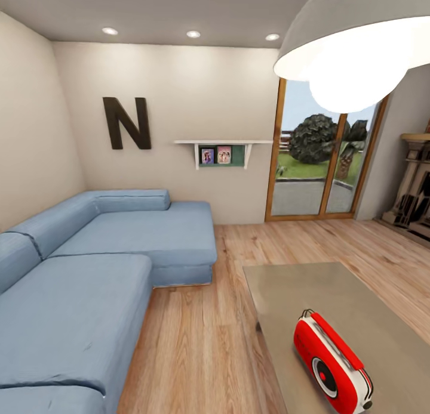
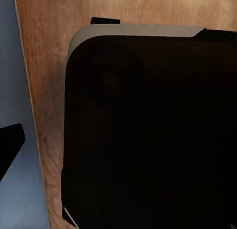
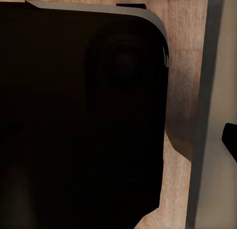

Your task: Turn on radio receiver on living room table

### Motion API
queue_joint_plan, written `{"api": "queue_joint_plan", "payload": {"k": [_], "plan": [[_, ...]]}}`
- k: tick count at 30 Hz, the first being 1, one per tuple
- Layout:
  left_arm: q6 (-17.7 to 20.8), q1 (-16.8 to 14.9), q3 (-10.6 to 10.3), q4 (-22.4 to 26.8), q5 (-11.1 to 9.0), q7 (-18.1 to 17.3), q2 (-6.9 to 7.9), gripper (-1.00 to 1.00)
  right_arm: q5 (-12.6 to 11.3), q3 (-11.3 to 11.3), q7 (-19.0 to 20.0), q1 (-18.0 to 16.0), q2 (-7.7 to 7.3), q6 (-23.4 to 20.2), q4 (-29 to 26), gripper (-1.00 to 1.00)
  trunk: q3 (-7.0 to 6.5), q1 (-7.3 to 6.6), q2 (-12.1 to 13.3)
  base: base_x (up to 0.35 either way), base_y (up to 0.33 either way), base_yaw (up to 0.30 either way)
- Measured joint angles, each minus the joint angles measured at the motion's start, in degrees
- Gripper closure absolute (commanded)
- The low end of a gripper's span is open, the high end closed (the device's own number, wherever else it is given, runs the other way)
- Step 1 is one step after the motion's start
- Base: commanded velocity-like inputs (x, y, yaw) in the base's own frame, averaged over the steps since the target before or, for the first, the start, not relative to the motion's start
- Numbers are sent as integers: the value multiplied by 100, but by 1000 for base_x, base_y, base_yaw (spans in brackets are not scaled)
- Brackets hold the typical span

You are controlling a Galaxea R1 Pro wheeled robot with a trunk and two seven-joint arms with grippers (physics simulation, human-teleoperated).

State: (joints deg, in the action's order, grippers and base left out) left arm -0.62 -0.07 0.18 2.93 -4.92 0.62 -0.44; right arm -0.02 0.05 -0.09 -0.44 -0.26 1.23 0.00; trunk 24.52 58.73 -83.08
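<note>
I am in the approach step: from the head camera I look across the living room, and the radio (image 1: 332, 364) sits at the lower right of the frame, on the near part of the grey table (image 1: 298, 289), its red body tilted so the round dial faces toward the lower left. The blue sofa (image 1: 101, 271) fills the left half, the wood floor (image 1: 203, 336) runs between sofa and table, the glass door (image 1: 322, 157) stands at the upper right, and the lamp shade (image 1: 352, 38) hangs across the top right corner. By my judgement the radio is untouched and not yet switched on, and neither arm reaches into the head picture. The next move, as I see it, calls for bringing the base closer to the table, then raising one arm toward the radio's face to press or turn its control. As for the claws: the left wrist camera looks down on a dark rounded body (image 2: 148, 130), most likely part of the robot's own base, over the floor with a strip of blue at the edge; the right wrist camera gives a like dark shape (image 3: 79, 115) beside a grey edge. A dark fingertip shows at the outer edge of each wrist view, so I take both claws to be open, and I see nothing held.
</note>
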Motion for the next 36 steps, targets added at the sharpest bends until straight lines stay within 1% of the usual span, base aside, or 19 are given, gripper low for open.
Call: {"api": "queue_joint_plan", "payload": {"k": [9, 15, 18, 36], "plan": [[0, -1, 0, -3, 1, -3, -8, -100, 1, 4, 0, 0, 0, 4, 0, -100, 0, 0, 0, 5, 6, 0], [0, -1, 0, -3, 2, -8, -9, -100, -1, 4, 0, 0, 0, 0, 0, -100, 0, 0, 0, 95, 195, 0], [0, -2, 0, -3, 2, -9, -9, -100, 1, 4, 0, 0, 0, 0, 0, -100, 0, 0, 0, 33, 63, 0], [0, -2, 0, 2, 6, -9, -9, -100, 2, -3, 0, 0, 0, 7, 0, -100, 0, 0, 0, 2, 3, 0]]}}
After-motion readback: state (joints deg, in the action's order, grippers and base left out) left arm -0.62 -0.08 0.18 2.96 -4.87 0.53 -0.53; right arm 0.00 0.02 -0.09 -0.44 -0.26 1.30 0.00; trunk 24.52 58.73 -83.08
